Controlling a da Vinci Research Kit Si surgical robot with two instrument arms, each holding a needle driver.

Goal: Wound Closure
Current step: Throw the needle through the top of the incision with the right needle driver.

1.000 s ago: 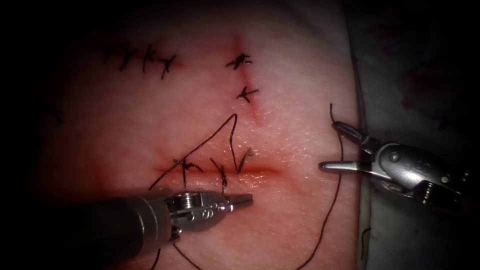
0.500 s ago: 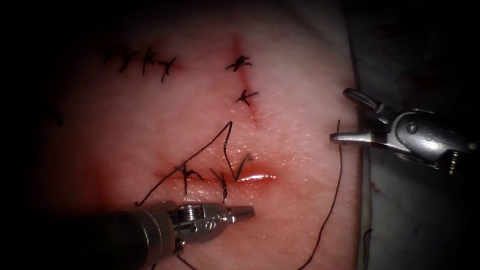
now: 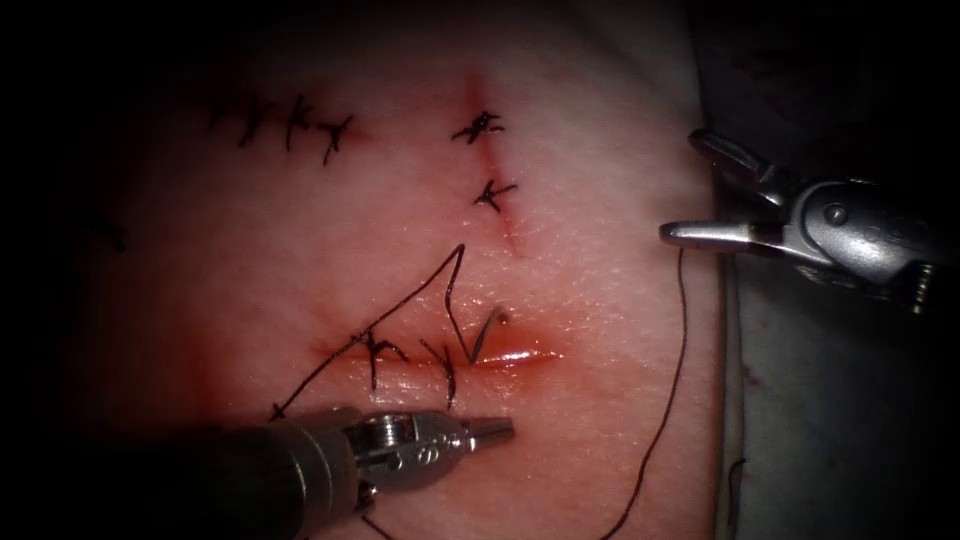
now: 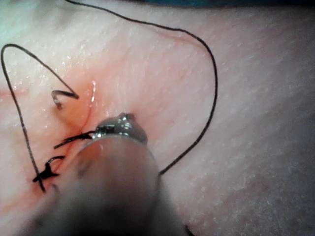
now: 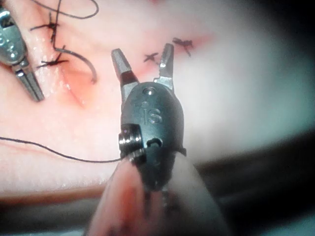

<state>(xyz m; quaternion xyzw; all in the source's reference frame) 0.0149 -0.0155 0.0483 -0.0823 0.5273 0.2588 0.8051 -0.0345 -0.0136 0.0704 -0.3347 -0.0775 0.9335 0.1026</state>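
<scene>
The horizontal cut (image 3: 515,354) in the tissue (image 3: 600,330) glistens with red fluid; two knotted stitches (image 3: 375,346) close its left part. The curved needle (image 3: 489,327) (image 4: 60,96) (image 5: 89,69) sits in the tissue at the cut, one end sticking up. My left tool (image 3: 497,431) (image 4: 123,122) (image 5: 30,84) lies just below the cut, jaws shut, with nothing seen in them. My right tool (image 3: 684,187) (image 5: 142,54) hovers at the tissue's right edge, open and holding nothing. The thread (image 3: 672,400) (image 4: 214,83) (image 5: 59,153) runs loose below its lower jaw.
Two other stitched cuts lie farther back: one at the upper left (image 3: 290,120), one vertical (image 3: 487,155). A thread loop (image 3: 415,290) rises from the stitches. The tissue's right edge (image 3: 722,400) borders a grey drape (image 3: 840,430).
My right tool has moved up and right with its jaws still open; the thread end that lay between them now hangs below the lower jaw. My left tool has slid slightly down.
</scene>
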